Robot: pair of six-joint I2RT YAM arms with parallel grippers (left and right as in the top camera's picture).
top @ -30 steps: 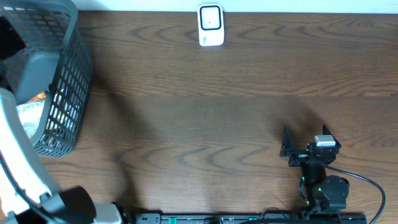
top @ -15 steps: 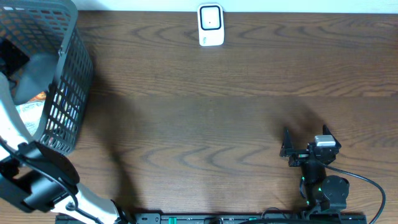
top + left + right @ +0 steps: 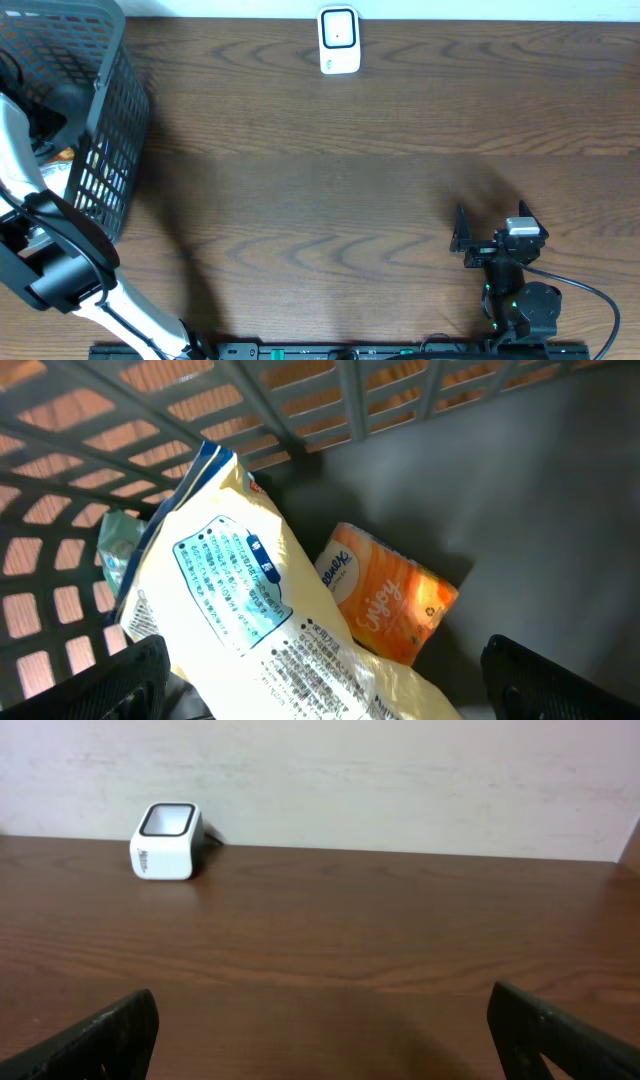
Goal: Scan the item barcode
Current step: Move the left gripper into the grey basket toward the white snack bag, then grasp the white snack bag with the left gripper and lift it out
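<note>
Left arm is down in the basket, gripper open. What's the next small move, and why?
Probably lower the left gripper a little onto the cream packet and close. Its jaws are open and hold nothing, the packet lies uppermost, overlapping the orange pack, and no item is at the scanner yet.

The left tool (image 3: pixel 325 695) has swung deeper into the basket (image 3: pixel 112 120).

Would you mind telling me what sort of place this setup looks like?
Probably a mock shop checkout: a white barcode scanner stands at the far edge of the wooden table, and a grey mesh basket holds packaged goods, a yellow packet and an orange pack.
</note>
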